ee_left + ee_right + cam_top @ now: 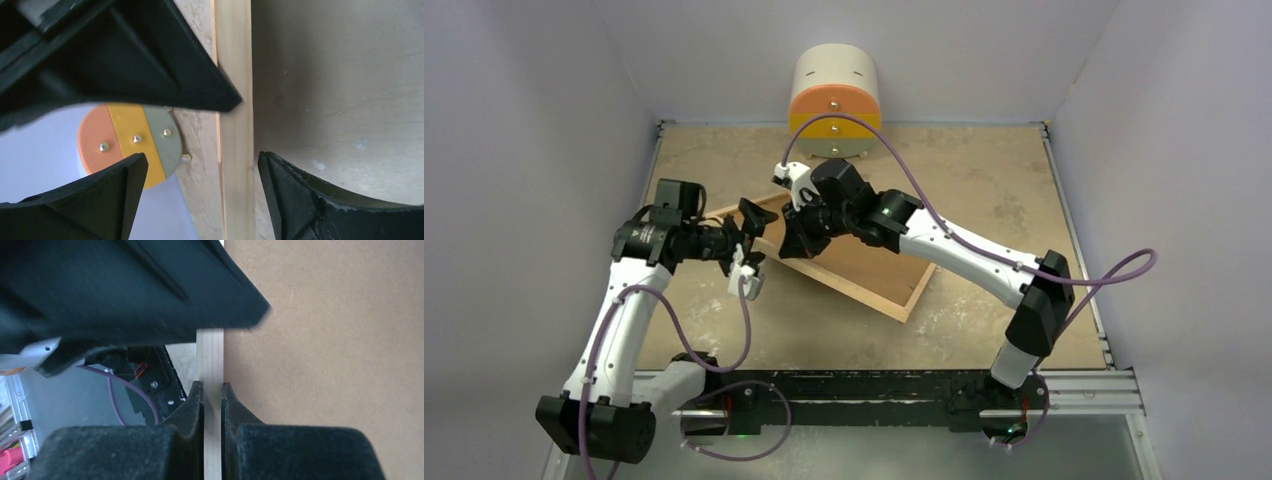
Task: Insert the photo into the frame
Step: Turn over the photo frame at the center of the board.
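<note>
Top external view has the frame (864,297) held up over the middle of the table (984,180), turned on the diagonal so that one corner points toward the near right and the opposite end sits under the two grippers, left of centre. A plain brown backing board (874,265) fills the inside of its narrow wooden borders. The round cream, orange and yellow cabinet (834,95) stands at the middle of the table's far edge, well apart from the frame. The right gripper (792,240) reaches in from the right to the frame's near long border. In the right wrist view its fingers (192,410) are pinched tight on that light wood rail (210,360), one on each side, with the brown board (325,365) just to the right of them. The left gripper (752,243) comes in from the left at the frame's left end. In the left wrist view its fingers (120,195) stand wide apart, one on either side of the wooden rail (235,150), holding nothing. The cabinet (130,145) shows beyond them. The frame is raised well off the table at the gripped end.
</note>
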Tool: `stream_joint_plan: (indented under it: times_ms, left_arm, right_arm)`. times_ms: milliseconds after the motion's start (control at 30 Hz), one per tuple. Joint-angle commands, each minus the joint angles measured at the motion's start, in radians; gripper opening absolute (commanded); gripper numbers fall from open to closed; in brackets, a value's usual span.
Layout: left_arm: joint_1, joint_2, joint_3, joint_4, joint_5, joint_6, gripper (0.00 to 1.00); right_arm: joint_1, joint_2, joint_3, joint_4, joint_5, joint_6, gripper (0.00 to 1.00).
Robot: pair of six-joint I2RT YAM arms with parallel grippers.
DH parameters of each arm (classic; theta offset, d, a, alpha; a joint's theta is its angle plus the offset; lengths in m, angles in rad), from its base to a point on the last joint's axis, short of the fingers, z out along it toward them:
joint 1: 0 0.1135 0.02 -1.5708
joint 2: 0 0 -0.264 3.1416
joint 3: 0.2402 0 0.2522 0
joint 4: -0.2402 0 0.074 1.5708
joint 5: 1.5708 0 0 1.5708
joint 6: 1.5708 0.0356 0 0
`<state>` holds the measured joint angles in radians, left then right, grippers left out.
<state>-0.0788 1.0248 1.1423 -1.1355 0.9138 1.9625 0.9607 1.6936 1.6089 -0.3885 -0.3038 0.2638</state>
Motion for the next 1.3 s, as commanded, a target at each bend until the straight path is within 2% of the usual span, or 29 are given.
stream_joint_plan:
  times_ms: [0, 233, 367, 433, 533, 567, 733, 800, 967, 1267]
  left_arm:
    - [-0.091, 0.054, 0.019, 0.173, -0.149, -0.047, 0.84]
    - [-0.126, 0.164, 0.105, 0.1, -0.225, -0.043, 0.6]
    - [-0.141, 0.18, 0.094, 0.153, -0.25, -0.098, 0.42]
    - [-0.146, 0.174, 0.083, 0.192, -0.255, -0.138, 0.29]
    - [-0.153, 0.174, 0.088, 0.221, -0.251, -0.193, 0.05]
    - [-0.153, 0.183, 0.102, 0.21, -0.248, -0.203, 0.0]
    - [-0.153, 0.233, 0.172, 0.088, -0.228, -0.202, 0.0]
    - [-0.153, 0.251, 0.203, 0.031, -0.218, -0.194, 0.0]
    - [-0.153, 0.28, 0.251, -0.049, -0.203, -0.213, 0.0]
    - [-0.153, 0.326, 0.302, -0.111, -0.181, -0.236, 0.0]
  right_arm:
    - [-0.02, 0.008, 0.113, 0.035, -0.07, 0.023, 0.0]
    - [-0.044, 0.009, 0.134, 0.032, -0.07, 0.045, 0.0]
    - [-0.059, 0.012, 0.161, -0.013, -0.059, 0.039, 0.0]
    - [-0.065, 0.008, 0.164, -0.03, -0.044, 0.038, 0.0]
    - [-0.07, 0.007, 0.184, -0.072, -0.003, 0.038, 0.0]
    - [-0.072, 0.01, 0.195, -0.09, 0.013, 0.027, 0.06]
    - [-0.074, -0.009, 0.267, -0.197, 0.057, -0.112, 0.59]
    - [-0.074, -0.024, 0.293, -0.257, 0.1, -0.19, 0.7]
    - [-0.053, -0.11, 0.202, -0.333, 0.158, -0.347, 0.86]
    - [0.076, -0.204, 0.061, -0.447, 0.331, -0.426, 0.88]
